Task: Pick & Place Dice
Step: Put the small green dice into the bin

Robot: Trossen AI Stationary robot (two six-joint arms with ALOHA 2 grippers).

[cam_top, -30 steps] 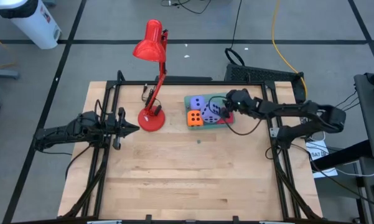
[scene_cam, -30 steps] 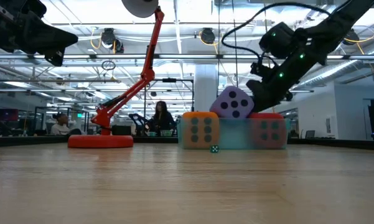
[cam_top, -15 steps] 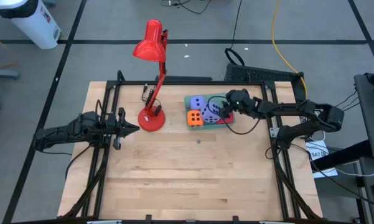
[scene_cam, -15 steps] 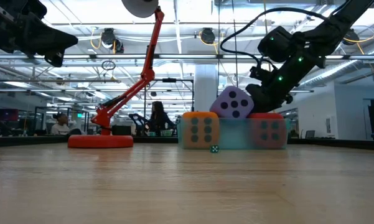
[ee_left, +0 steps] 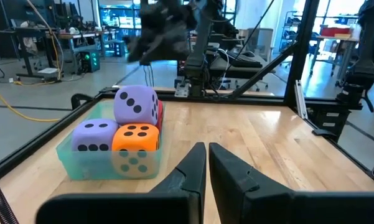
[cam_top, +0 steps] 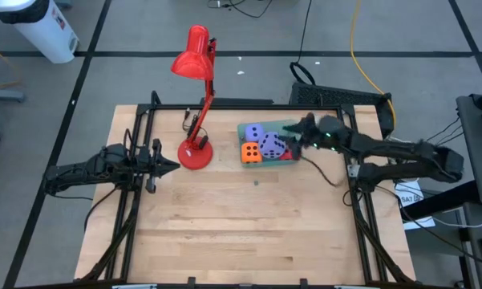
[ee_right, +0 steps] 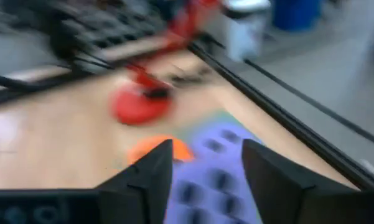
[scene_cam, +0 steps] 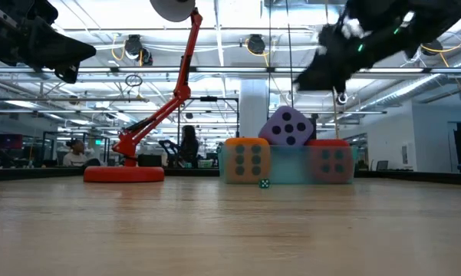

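On the wooden table [cam_top: 249,225] stands a red desk lamp [cam_top: 196,96], and just beside its base a translucent green bin [cam_top: 287,126] holds the dice. The upper lavender die [cam_top: 273,145] sits tilted on top, the second lavender die [cam_top: 254,132] lies at the far side, the orange die [cam_top: 251,152] at the near corner, and the red die [scene_cam: 329,161] under the tilted one. The right gripper [cam_top: 304,128] hangs above the bin's right end, fingers spread and empty; half a second ago it was low against the tilted lavender die and has since lifted clear. The left gripper [cam_top: 162,164] waits left of the lamp, fingers closed on nothing.
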